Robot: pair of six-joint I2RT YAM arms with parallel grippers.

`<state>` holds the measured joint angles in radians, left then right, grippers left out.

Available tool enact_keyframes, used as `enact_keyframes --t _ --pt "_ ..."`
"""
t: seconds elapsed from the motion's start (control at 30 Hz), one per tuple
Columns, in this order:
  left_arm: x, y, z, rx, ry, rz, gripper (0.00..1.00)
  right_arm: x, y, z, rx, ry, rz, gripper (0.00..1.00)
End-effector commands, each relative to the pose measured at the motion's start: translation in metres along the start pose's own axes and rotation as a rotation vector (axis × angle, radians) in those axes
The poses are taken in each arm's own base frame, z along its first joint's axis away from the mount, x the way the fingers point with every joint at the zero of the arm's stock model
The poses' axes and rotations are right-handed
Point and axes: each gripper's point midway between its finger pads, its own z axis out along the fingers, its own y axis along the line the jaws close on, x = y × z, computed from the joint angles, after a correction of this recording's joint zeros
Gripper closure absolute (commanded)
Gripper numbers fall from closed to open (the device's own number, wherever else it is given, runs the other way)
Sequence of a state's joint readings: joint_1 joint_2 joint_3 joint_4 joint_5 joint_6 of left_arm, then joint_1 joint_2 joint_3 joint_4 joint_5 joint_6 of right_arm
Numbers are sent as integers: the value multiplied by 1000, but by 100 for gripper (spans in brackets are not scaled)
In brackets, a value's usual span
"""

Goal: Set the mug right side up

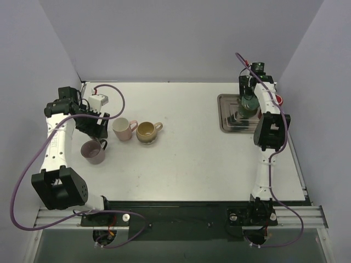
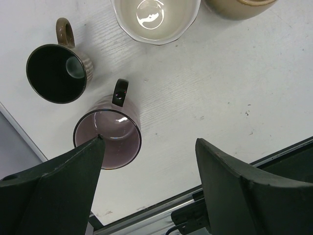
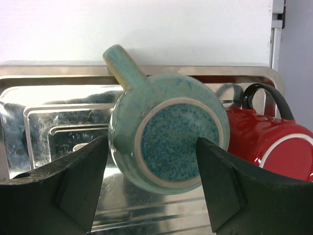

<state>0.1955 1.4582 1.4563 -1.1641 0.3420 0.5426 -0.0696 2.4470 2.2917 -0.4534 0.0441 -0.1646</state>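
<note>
— On the tray (image 3: 58,122), far right corner of the surface (image 1: 192,164): where's the teal mug (image 3: 166,142)?
— Upside down, bottom showing, between the right fingers (image 3: 68,196), spread; contact unclear.
— And the left fingers (image 2: 58,196)?
— Spread over an upright purple mug (image 2: 110,139).

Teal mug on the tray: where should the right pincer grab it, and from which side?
Probably across the round body of the teal mug, coming from its upturned base, where the open right pincer straddles it. The handle points away up-left, so the side walls are free; the red mug crowds the right.
</note>
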Motion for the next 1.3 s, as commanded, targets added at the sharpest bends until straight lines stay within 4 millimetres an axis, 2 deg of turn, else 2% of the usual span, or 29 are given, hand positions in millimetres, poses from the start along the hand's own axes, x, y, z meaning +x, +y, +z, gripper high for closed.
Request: enact_keyframes --t 0.0,0.13,0.23,0.37,0.5,0.53,0.57,0.63,0.67,0.73,0.77,0.8,0.83,1.03,1.1,1.27 --pt "-15 -4 -12 1 -60 29 15 28 20 -23 -68 98 -49 35" --pt "-20 -7 -18 1 -81 47 15 43 26 -50 -87 168 -55 37" --pt "-20 -8 -22 -6 -87 65 15 62 45 -72 -186 216 -34 39" --pt "-24 -10 -28 -1 -105 90 15 86 56 -86 -224 282 -5 41" --pt "-28 -10 -31 -1 -121 111 15 98 65 -106 -274 321 -7 43" --pt "-29 -10 -32 0 -123 116 15 98 67 -110 -284 316 -29 43" --pt "-28 -10 -32 0 -118 118 15 89 63 -117 -273 283 -38 43" --pt "-28 -10 -32 3 -117 121 15 61 54 -123 -194 200 -71 37" --pt "-29 -10 -32 4 -119 122 15 39 46 -125 -154 146 -63 35" --pt "-29 -9 -32 2 -117 120 15 11 12 -117 8 82 -35 27" --pt "-30 -9 -32 3 -119 117 15 1 10 -114 21 58 -31 22" --pt "-30 -9 -32 4 -119 117 15 -11 8 -107 31 32 -32 21" --pt "-30 -9 -32 6 -117 112 15 -12 -9 -102 48 30 -39 20" --pt "-33 -4 -22 13 -107 83 15 -30 -28 -60 137 -35 -170 16" --pt "-31 -2 -18 14 -91 74 15 -33 -30 -42 131 -60 -161 13" --pt "-28 0 -16 1 -74 66 15 -43 -22 -24 -24 -103 -39 10"
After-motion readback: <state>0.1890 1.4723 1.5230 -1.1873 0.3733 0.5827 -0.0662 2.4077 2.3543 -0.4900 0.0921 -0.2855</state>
